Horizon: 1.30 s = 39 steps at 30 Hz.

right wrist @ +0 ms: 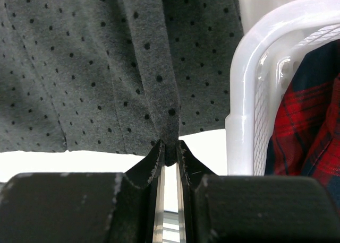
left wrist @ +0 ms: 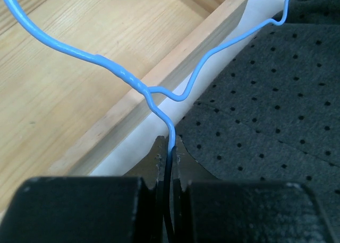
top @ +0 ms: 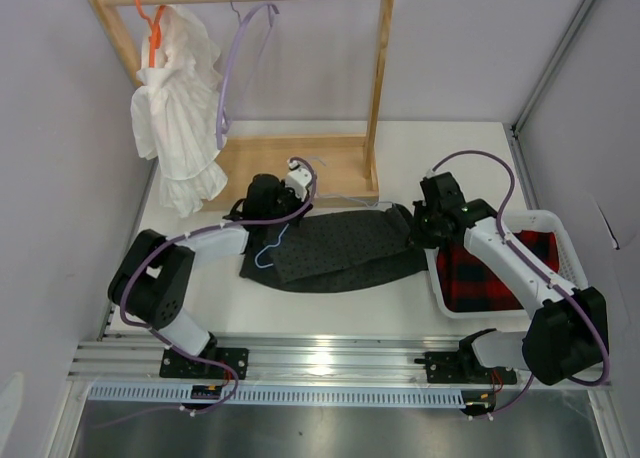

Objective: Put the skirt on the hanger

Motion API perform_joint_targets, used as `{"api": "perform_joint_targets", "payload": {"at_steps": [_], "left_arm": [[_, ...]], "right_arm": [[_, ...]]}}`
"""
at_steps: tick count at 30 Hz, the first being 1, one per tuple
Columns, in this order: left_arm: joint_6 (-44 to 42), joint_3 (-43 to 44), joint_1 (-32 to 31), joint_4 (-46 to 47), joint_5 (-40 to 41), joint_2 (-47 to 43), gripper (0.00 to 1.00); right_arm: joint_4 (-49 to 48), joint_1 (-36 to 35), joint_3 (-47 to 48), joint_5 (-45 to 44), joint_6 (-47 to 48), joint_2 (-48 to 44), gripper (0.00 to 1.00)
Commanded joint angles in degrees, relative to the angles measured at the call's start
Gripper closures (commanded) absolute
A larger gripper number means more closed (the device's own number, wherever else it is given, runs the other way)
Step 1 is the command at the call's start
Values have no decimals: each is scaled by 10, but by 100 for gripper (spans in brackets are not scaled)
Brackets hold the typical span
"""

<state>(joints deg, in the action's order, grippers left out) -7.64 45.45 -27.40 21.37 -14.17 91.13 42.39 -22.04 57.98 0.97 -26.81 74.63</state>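
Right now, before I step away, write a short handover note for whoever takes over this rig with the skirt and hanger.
Left end effector: shut on the blue wire hanger, just below its twisted neck.
Right end effector: shut on a pinched fold of the skirt.
Skirt lies on the table beside the basket; hanger runs along its far edge by the wooden rack base.
Done: both things gripped.
Left: get the skirt onto the hanger; it does not look hung yet.

Hanger (left wrist: 139, 84): hook loop cut off at top edge, left wrist view; long wire exits upper right corner; lower wire hidden between fingers of left gripper (left wrist: 169, 147). Plaid garment (top: 475, 283): partly hidden under right arm. Basket (right wrist: 247, 73): cropped at right edge.
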Motion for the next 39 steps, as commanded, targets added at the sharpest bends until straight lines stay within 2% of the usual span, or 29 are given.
{"api": "perform_joint_targets", "payload": {"at_steps": [1, 5, 11, 14, 17, 18, 21, 24, 26, 30, 34, 39], "left_arm": [[-36, 67, 24, -84, 6, -21, 100], [-77, 106, 38, -169, 18, 9, 100], [-105, 101, 63, -174, -45, 14, 98], [-116, 122, 82, -209, -95, 31, 93], [-107, 137, 92, -232, -110, 41, 92], [-106, 139, 92, -235, -113, 42, 92], [-103, 146, 91, -246, -128, 48, 90], [-97, 149, 92, -252, -123, 52, 89], [-97, 154, 91, -258, -124, 51, 87], [-96, 150, 92, -263, -134, 52, 85], [-95, 150, 92, -267, -139, 53, 84], [-91, 148, 92, -265, -140, 51, 84]], "right_arm": [[14, -3, -1, -22, 16, 2, 99], [6, -26, 2, -23, 11, 20, 99], [9, -48, -2, -54, 8, 41, 99], [4, -48, -11, -56, 8, 46, 92], [-2, -61, -10, -50, 5, 46, 71], [-1, -69, -8, -55, 4, 45, 58], [28, -112, 26, -115, -3, 48, 35], [39, -149, 56, -156, -17, 53, 31], [25, -166, 63, -149, -24, 48, 31], [-84, -234, 62, -115, -35, 58, 33], [-181, -313, 75, -123, -38, 122, 35], [-248, -403, 152, -160, -19, 214, 35]]}}
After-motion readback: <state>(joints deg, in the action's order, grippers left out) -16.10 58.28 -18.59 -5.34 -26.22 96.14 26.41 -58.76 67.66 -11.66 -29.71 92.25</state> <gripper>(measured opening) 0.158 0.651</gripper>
